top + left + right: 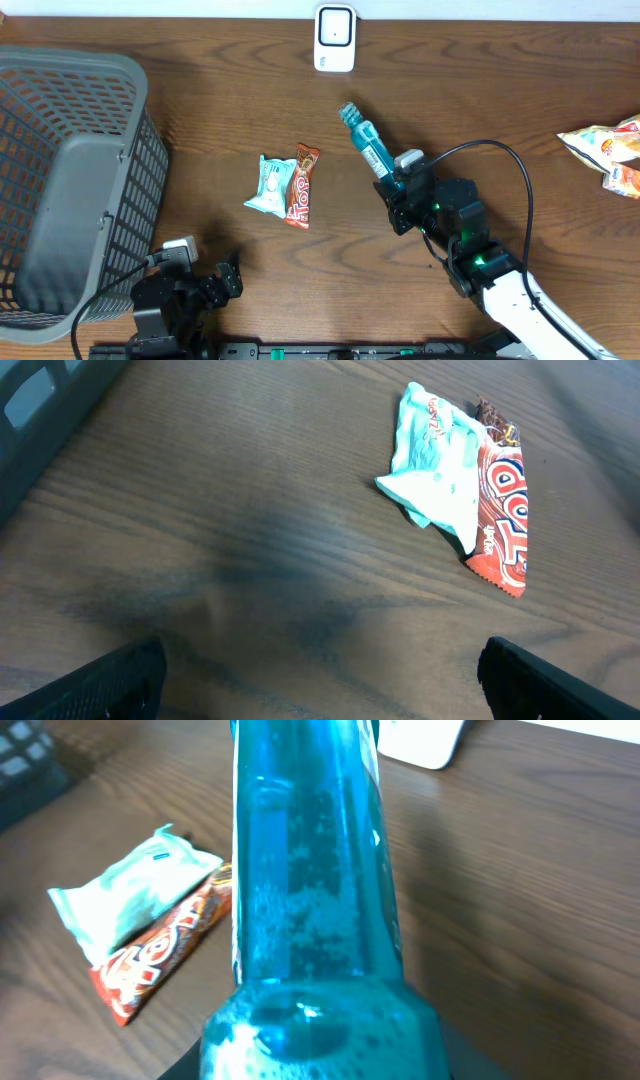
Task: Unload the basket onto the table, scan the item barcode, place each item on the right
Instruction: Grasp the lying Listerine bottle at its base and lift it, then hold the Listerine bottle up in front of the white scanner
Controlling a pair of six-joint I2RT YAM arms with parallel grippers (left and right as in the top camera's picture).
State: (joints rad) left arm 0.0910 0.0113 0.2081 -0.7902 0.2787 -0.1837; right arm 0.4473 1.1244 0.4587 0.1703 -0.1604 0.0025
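Note:
A blue see-through bottle (366,146) points with its cap toward the white scanner (334,38) at the table's back edge. My right gripper (398,192) is shut on the bottle's base end. The bottle (310,890) fills the middle of the right wrist view and hides most of the fingers. I cannot make out a barcode on it. My left gripper (228,279) is low at the front left, open, with only bare wood between its fingers (110,682).
A pale teal packet (269,187) and a red "Top" bar (301,186) lie side by side mid-table, also seen as the packet (437,470) and the bar (502,510). A grey basket (70,190) fills the left. Snack bags (608,150) lie at the right edge.

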